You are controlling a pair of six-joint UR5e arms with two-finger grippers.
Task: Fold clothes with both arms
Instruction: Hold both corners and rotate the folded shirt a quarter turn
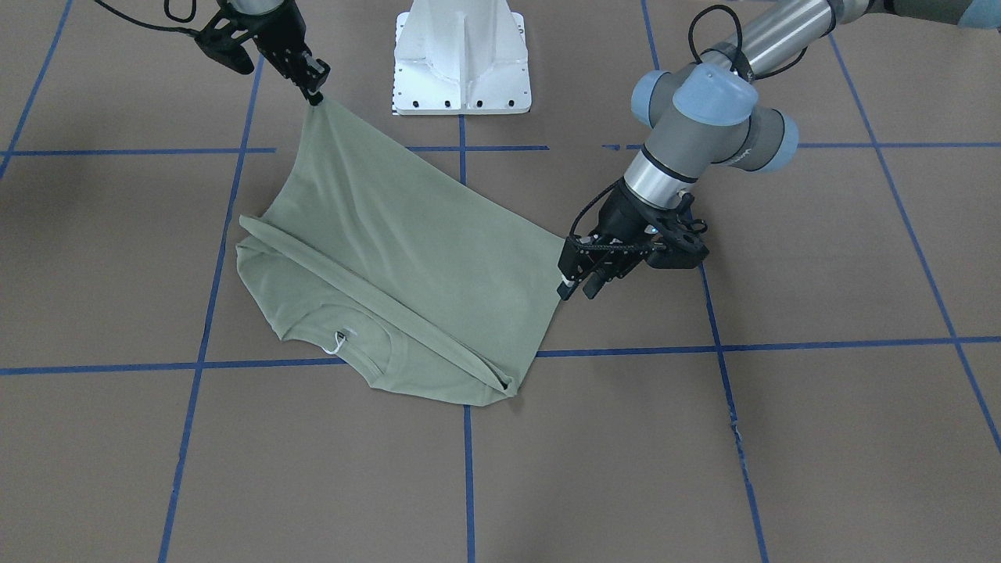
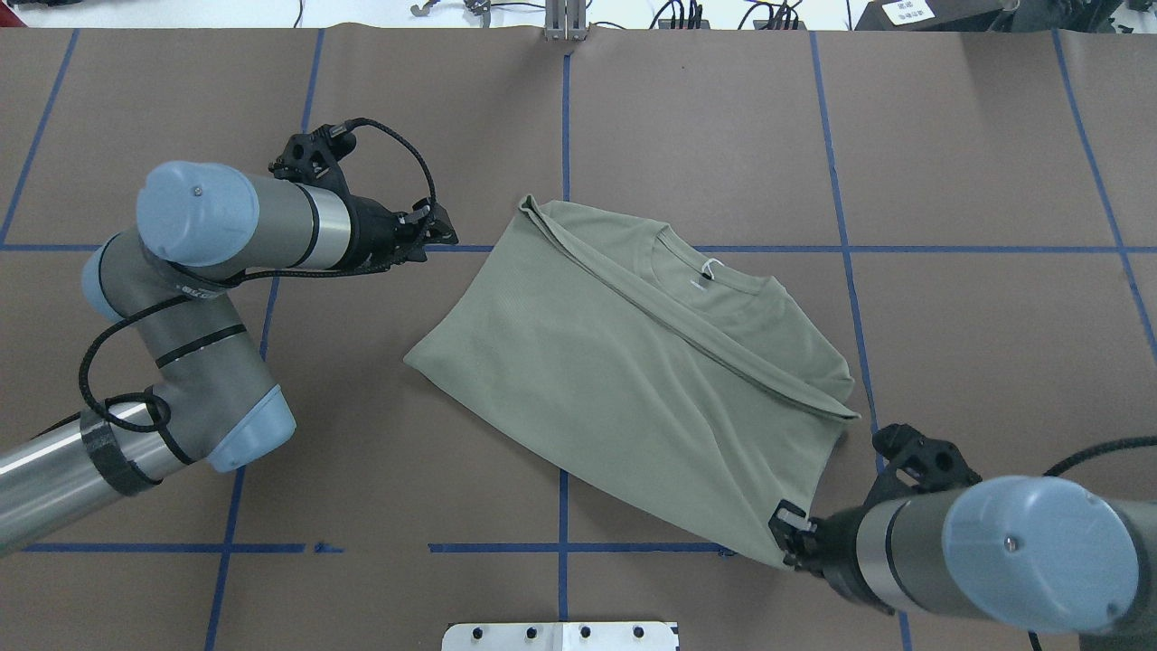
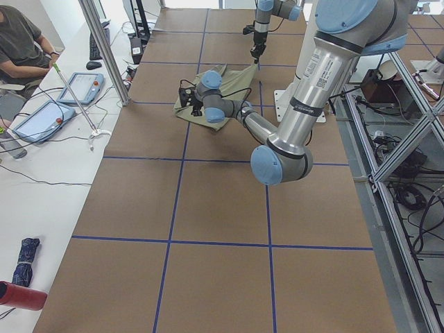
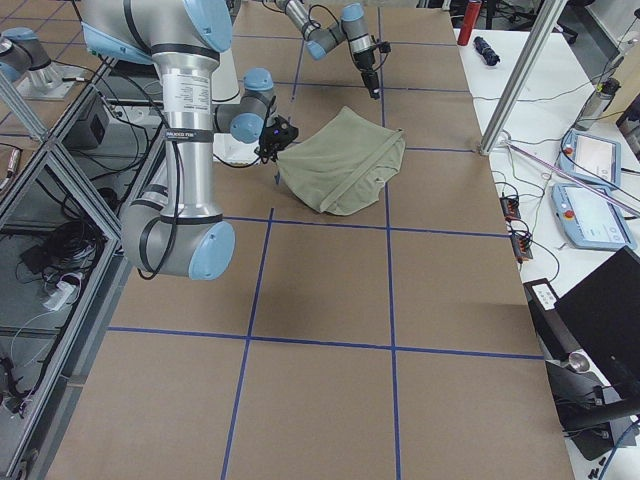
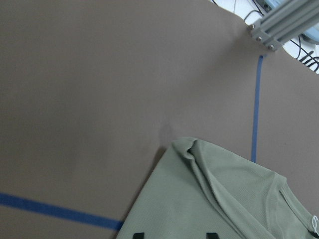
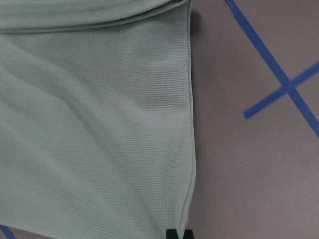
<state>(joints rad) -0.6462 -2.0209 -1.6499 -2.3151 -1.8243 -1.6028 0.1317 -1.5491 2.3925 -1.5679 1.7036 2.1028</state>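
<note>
Currently the corner-gripping step is in hand. The shirt lies partly folded at the middle of the worktop, with one hem corner raised. The right pincer is clamped on that corner, at the shirt's 5 o'clock in the overhead view. The left pincer has its fingers apart and grips nothing; it is just beside the shirt's edge, at about 10 o'clock. The next move probably calls for letting go of the right pincer's corner, then closing the left pincer on the free hem corner.
</note>
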